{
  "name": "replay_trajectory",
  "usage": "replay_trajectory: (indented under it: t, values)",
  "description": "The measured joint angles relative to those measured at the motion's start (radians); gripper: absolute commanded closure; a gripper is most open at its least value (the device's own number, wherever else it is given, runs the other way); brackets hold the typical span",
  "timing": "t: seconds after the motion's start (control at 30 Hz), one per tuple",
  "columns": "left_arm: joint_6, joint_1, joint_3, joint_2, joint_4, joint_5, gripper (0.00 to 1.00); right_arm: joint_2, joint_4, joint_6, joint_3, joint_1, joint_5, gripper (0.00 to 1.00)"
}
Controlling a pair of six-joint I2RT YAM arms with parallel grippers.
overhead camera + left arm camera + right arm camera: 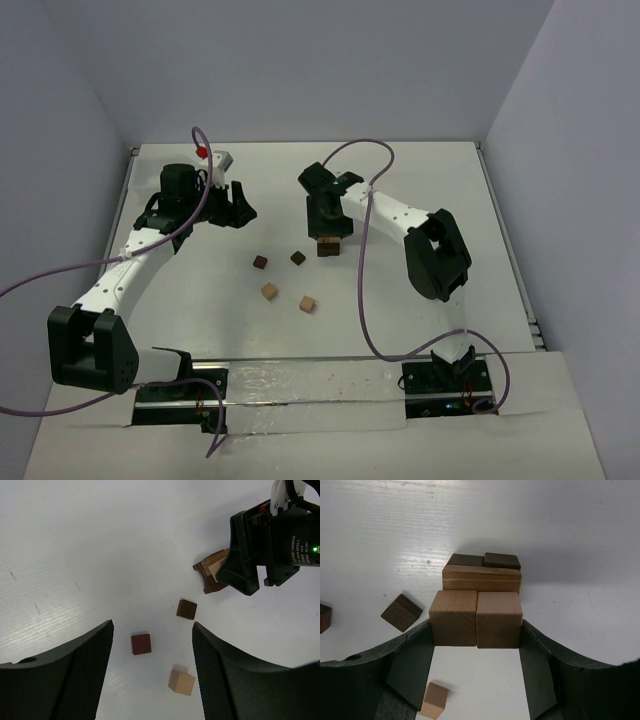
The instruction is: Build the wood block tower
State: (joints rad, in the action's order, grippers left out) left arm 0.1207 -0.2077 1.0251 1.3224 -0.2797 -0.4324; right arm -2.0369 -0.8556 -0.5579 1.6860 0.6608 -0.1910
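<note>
The right hand pinches two tan wood blocks side by side, their row running 9 to 3, with the tower directly at 12 o'clock, seemingly touching. The left hand, spread, hovers nearer the loose cubes on the bench.

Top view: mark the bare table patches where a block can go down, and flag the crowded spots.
Free: the table between the right arm and its right edge, and the strip along its far edge. Crowded: the centre, with four loose blocks beside the tower at the right gripper.
</note>
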Motion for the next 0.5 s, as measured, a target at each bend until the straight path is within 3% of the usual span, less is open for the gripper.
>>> replay_trajectory:
  t: [0.5]
  values:
    - [0.000, 0.000, 0.000, 0.000, 0.000, -0.004, 0.29, -0.001, -0.003, -0.003, 0.037, -0.025, -0.004, 0.36]
